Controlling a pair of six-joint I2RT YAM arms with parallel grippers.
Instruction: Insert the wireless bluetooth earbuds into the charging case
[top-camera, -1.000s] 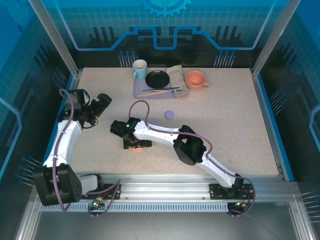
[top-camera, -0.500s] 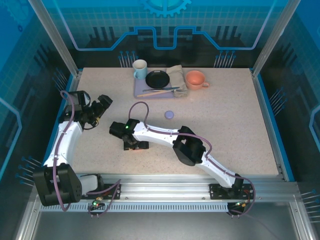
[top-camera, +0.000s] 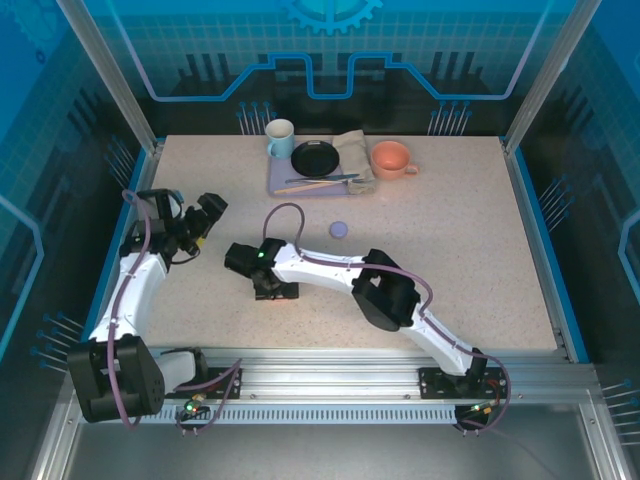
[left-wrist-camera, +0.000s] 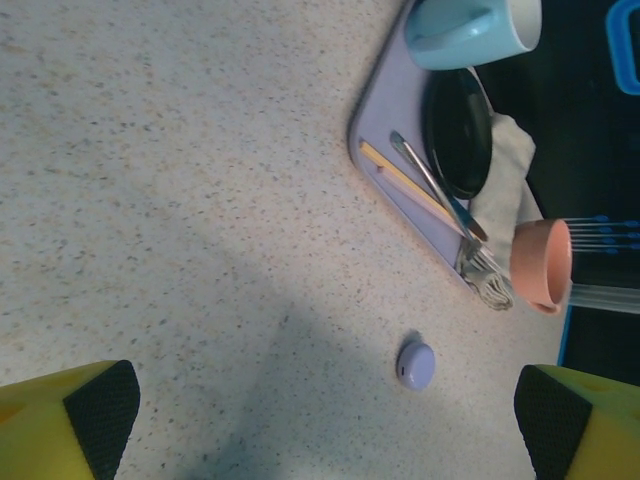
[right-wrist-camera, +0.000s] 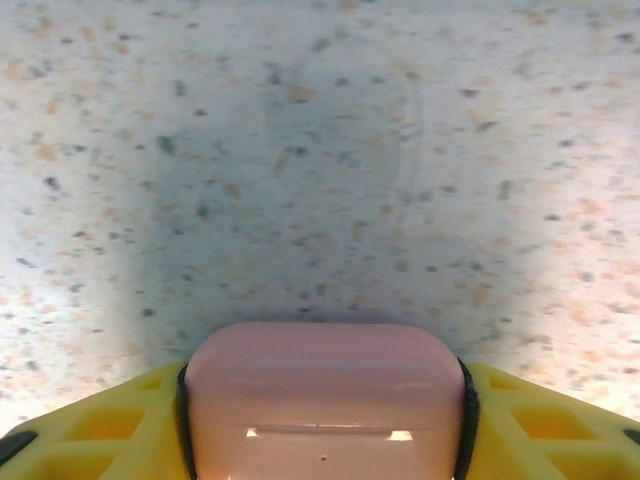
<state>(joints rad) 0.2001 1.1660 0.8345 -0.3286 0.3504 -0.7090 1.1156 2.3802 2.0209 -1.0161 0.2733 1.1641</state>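
A salmon-pink charging case (right-wrist-camera: 322, 385), lid closed, sits clamped between the yellow fingers (right-wrist-camera: 530, 415) of my right gripper (right-wrist-camera: 322, 410), just above the speckled table. In the top view that gripper (top-camera: 274, 291) hangs low over the table's left-centre and covers the case. A lilac-purple case (top-camera: 338, 228) lies closed on the table farther back, and is also seen from the left wrist (left-wrist-camera: 416, 364). My left gripper (top-camera: 203, 222) hovers at the left side, open, its black-padded fingertips (left-wrist-camera: 98, 408) wide apart with nothing between them. The earbuds are out of view.
At the back stands a lavender tray (top-camera: 282, 184) with a black plate (top-camera: 316, 157), chopsticks and a fork, a light-blue mug (top-camera: 280, 139), a folded cloth (top-camera: 355, 152) and a salmon cup (top-camera: 392, 159). Blue rails edge the table.
The right gripper has shifted slightly right and now covers the pink case that showed beneath it a second ago. The left gripper has barely moved.
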